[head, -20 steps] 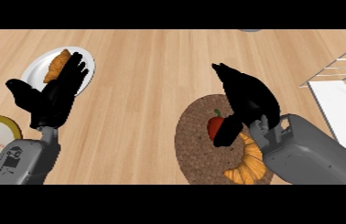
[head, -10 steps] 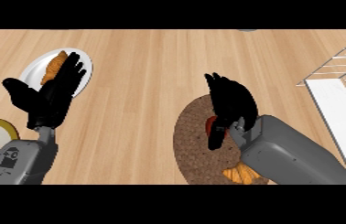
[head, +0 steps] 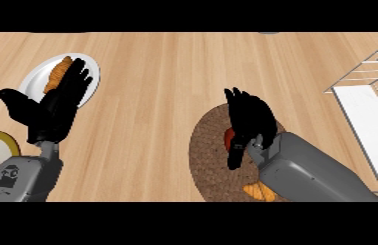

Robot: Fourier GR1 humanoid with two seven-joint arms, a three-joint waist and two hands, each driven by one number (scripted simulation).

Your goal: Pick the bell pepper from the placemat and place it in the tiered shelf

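Right hand low over the round woven brown mat, palm down, fingers spread and fairly straight toward the far side, thumb trailing back along the right of the red pepper's visible part. Not yet closed on it; grey forearm slanting in from the lower right. Pepper on the mat under that hand, only a red sliver visible at the palm's left edge; long axis and pointing impossible to tell. Orange ridged item on the mat's near edge beside the forearm. Left hand resting open at left, fingers up, overlapping a white plate with orange food. White wire shelf at right on pale wooden counter.
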